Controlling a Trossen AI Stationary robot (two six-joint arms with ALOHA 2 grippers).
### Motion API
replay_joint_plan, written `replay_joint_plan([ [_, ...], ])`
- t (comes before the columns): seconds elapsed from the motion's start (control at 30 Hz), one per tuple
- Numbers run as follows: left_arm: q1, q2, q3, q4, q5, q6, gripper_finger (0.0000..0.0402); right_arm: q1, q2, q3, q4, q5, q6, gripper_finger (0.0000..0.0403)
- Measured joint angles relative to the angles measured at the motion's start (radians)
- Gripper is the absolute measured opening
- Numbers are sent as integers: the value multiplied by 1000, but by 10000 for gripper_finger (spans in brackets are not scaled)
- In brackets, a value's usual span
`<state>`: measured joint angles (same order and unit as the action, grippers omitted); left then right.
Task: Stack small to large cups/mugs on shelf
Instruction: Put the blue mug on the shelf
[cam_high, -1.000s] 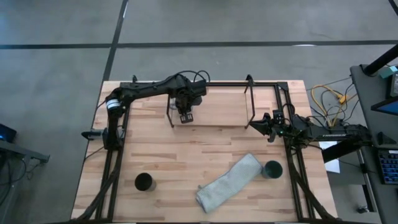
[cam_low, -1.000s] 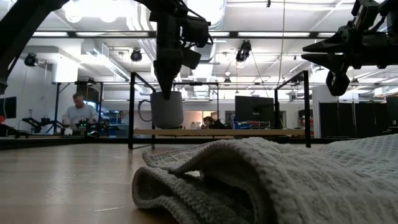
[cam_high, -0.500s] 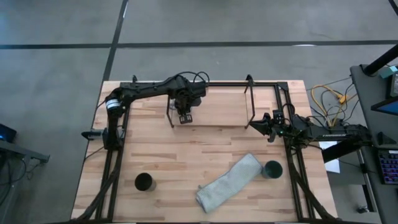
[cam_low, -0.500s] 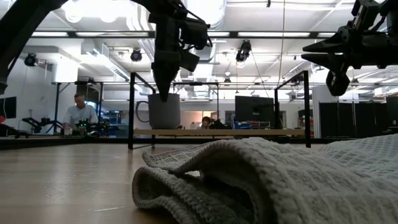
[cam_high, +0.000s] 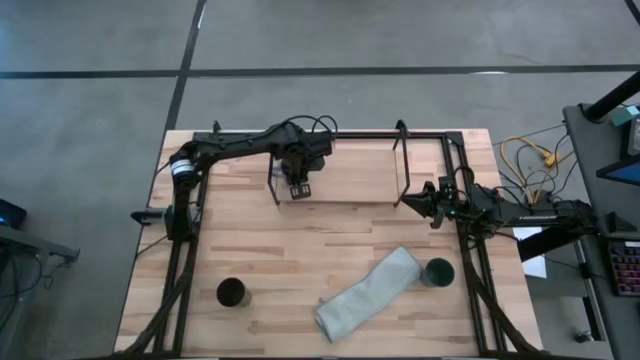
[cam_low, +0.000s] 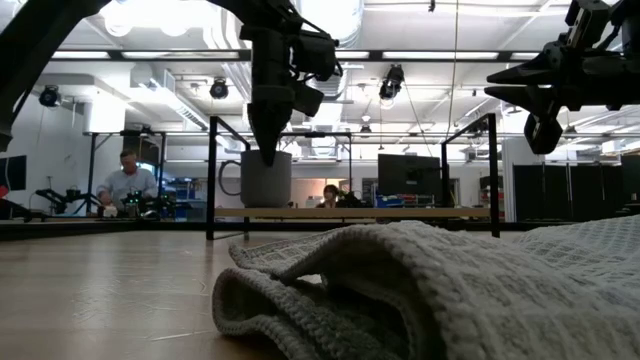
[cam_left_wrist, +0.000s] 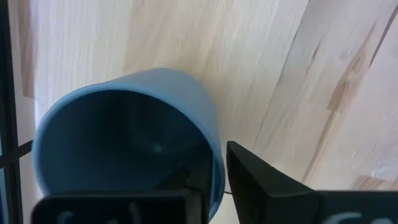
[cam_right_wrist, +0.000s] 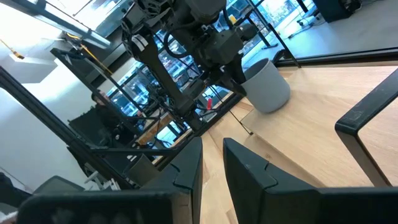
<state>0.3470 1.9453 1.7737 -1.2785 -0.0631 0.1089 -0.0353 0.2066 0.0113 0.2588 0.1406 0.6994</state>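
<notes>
the left gripper (cam_high: 298, 187) points straight down over the shelf's (cam_high: 350, 185) left end, pinching the rim of the grey-blue mug (cam_low: 264, 179): one finger (cam_left_wrist: 261, 177) outside the wall, the other inside. the mug stands upright on the board, mouth up, its handle sticking out sideways toward the shelf's near left post in the low view. in the high view the mug is hidden under the gripper. a black rod of the shelf frame runs just beside the gripper, while the board past the mug lies bare toward the far rod.

well away, toward the counter's (cam_high: 290, 250) front edge, the black cup (cam_high: 231, 293) stands alone; the dark teal cup (cam_high: 438, 271) stands touching the end of the grey-green cloth (cam_high: 368, 293). in the low view the cloth fills the foreground and neither cup is in sight.

the right gripper (cam_high: 420, 200) hangs in the air at the shelf's right end, fingers a narrow gap apart, gripping nothing.
</notes>
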Motion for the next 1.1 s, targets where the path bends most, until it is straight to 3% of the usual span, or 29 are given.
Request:
replay_joint_plan([
  [0.23, 0, 0, 0, 21, 0, 1, 56, 0, 0, 0, 0, 0, 0, 59],
  [1.1, 0, 0, 0, 137, 3, 61, 57, 0, 0, 0, 0, 0, 0, 59],
])
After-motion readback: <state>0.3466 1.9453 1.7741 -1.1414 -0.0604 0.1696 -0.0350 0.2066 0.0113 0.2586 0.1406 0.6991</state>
